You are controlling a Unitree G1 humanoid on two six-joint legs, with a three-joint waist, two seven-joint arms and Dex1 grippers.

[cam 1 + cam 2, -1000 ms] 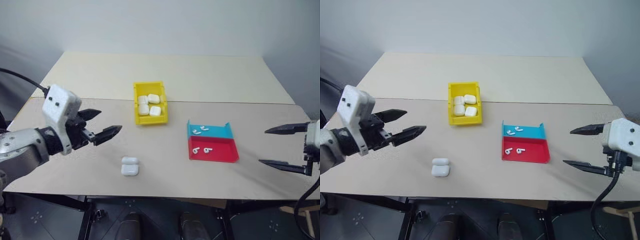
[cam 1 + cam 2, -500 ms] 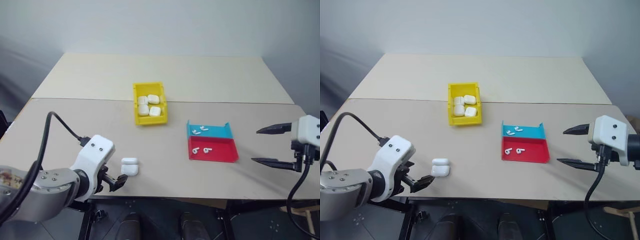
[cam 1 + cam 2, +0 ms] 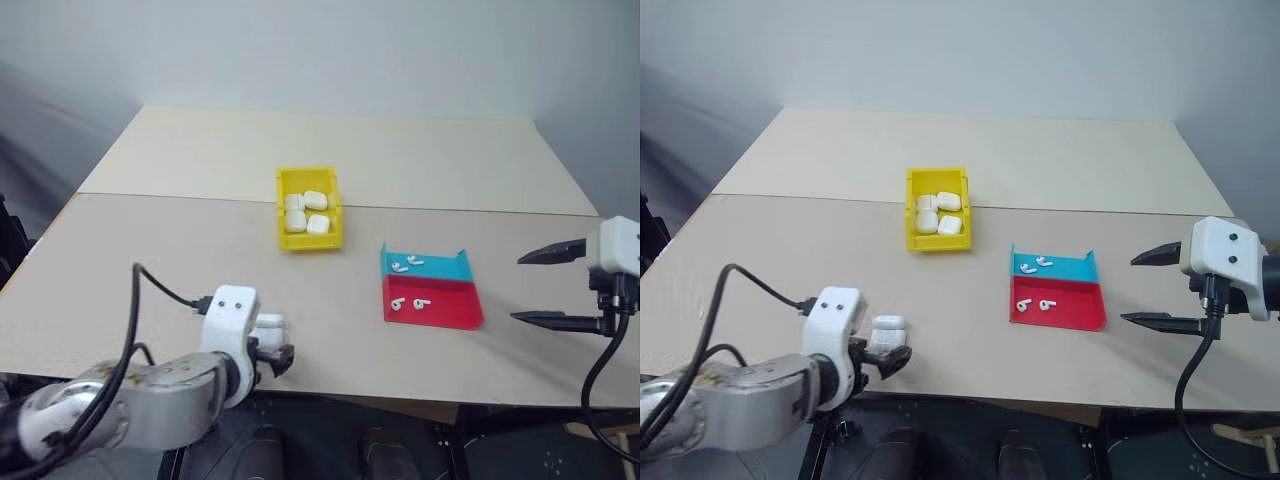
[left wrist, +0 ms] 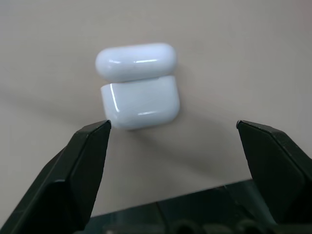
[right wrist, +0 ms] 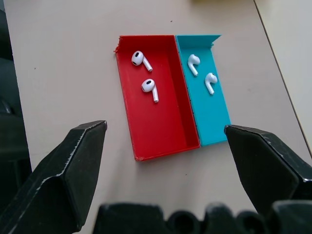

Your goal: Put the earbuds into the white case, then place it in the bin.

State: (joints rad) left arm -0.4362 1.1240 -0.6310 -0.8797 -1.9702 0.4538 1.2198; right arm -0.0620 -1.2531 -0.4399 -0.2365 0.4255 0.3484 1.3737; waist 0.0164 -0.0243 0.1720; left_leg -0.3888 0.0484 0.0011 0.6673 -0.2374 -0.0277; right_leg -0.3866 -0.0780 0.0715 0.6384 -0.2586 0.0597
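Left claw (image 4: 173, 129) is wide apart just in front of the white case (image 4: 139, 85), ready to grab it; right claw (image 5: 165, 139) waits apart to the right of the earbuds (image 5: 148, 87)

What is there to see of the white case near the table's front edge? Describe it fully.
The white case is small, glossy, rounded plastic. It lies on the beige table, and a seam splits it into a lid and a larger body, which look slightly offset. The left gripper is open just before it, one finger close by its corner, not visibly touching. Nothing else touches it.
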